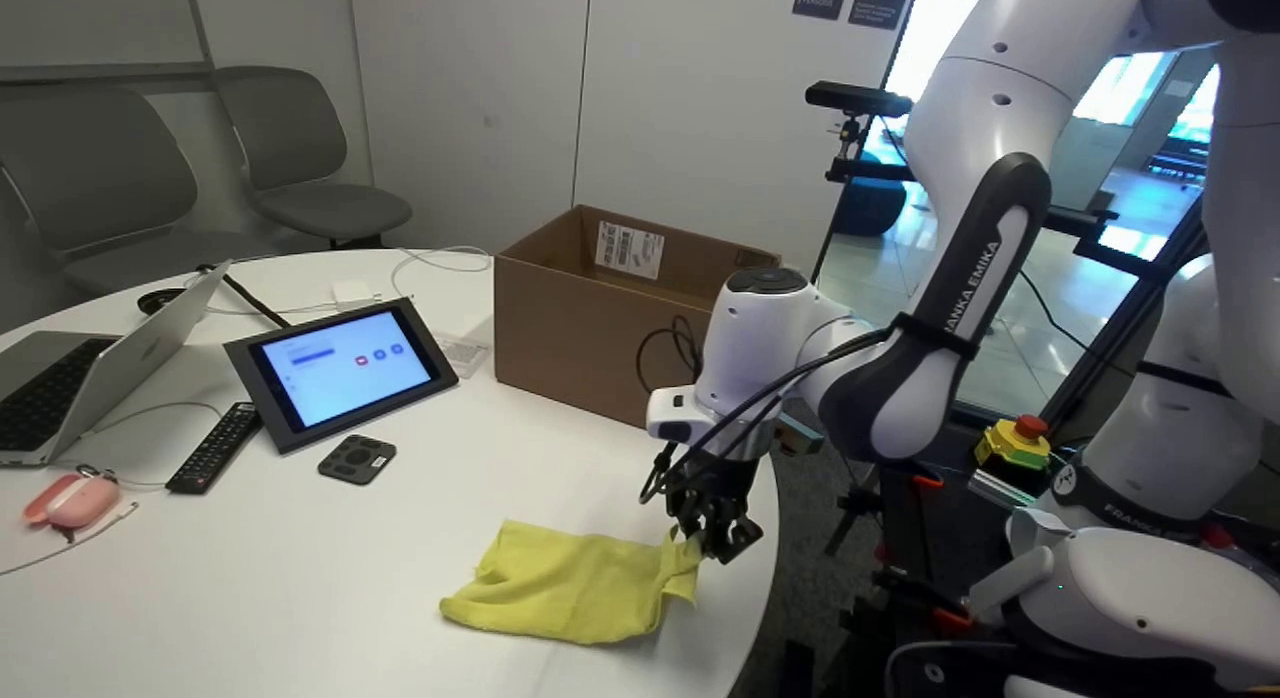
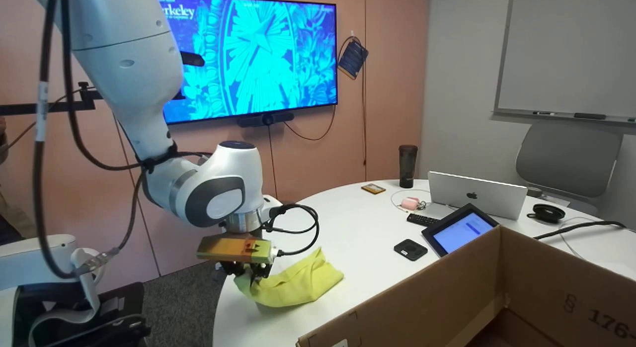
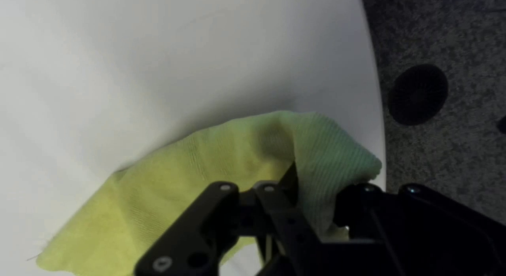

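Your claw [image 3: 318, 201] is clamped on one end of the yellow cloth [image 1: 575, 588]; in the wrist view you can see a fold of the fabric pinched in it. That gripped end is bunched and stands up, while the rest of the cloth spreads, wrinkled, over the white table [image 1: 330, 608]. You are close to the table's curved edge here, with the dark carpet [image 3: 466, 157] showing just past it in the wrist view.

In both exterior views an open brown cardboard box [image 1: 580, 328] stands on the table, apart from the cloth. Near the box you have a touchscreen panel [image 1: 345, 366], tilted and lit, with a small black square controller [image 1: 357, 459] just beside it. Farther along lie a black remote control [image 1: 214, 446], an open silver laptop [image 1: 145, 368] and a pink earbud case [image 1: 85, 501]. In an exterior view, a dark tumbler [image 2: 408, 165] stands upright near the laptop, and a wall-mounted screen [image 2: 253, 58] glows blue.
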`<state>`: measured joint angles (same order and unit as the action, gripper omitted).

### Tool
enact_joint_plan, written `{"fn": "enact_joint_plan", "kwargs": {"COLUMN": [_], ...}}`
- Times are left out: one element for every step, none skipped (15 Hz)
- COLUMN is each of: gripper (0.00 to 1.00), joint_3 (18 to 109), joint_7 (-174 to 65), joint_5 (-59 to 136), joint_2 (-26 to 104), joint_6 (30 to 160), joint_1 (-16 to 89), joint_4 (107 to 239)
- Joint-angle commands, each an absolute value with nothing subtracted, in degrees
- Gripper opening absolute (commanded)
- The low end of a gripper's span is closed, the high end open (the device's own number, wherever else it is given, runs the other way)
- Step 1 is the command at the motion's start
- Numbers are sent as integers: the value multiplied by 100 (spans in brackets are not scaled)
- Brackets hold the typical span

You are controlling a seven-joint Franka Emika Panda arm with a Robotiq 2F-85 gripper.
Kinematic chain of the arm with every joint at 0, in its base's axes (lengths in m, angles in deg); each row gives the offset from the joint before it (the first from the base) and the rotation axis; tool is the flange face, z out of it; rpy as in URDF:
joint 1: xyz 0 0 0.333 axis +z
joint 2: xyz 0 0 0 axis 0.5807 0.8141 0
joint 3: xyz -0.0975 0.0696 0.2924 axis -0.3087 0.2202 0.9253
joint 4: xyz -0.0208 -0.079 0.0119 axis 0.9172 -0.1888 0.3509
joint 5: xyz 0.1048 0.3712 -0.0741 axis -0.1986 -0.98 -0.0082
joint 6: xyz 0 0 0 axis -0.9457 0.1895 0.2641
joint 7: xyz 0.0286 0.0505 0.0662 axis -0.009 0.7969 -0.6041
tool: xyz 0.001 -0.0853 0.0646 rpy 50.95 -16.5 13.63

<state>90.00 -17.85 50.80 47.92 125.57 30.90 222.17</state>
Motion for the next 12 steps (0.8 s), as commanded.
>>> {"fn": "enact_joint_plan", "kwargs": {"gripper": [2, 2, 2, 2, 2, 2, 2, 2, 2, 2, 2, 2], "joint_3": [9529, 9693, 9716, 9648, 9446, 9184, 8872, 8678, 8450, 8327, 8209, 8180], "joint_7": [-1225, -1071, -1065, -1087, -1291, -1558, -1870, -2151, -2438, -2644, -2866, -2964], "joint_5": [4493, 4243, 4057, 3948, 3938, 4023, 4281, 4400, 4645, 4834, 5000, 5046], "joint_2": [4064, 4059, 4045, 4066, 4142, 4217, 4324, 4505, 4697, 4915, 5142, 5329], "joint_6": [12686, 12510, 12367, 12176, 11922, 11734, 11446, 11258, 11039, 10812, 10662, 10460], "joint_1": [2445, 2278, 2277, 2372, 2633, 2940, 3315, 3591, 3925, 4200, 4475, 4653], "joint_4": [22957, 22855, 22727, 22511, 22204, 21933, 21586, 21266, 20911, 20540, 20201, 19878]}}
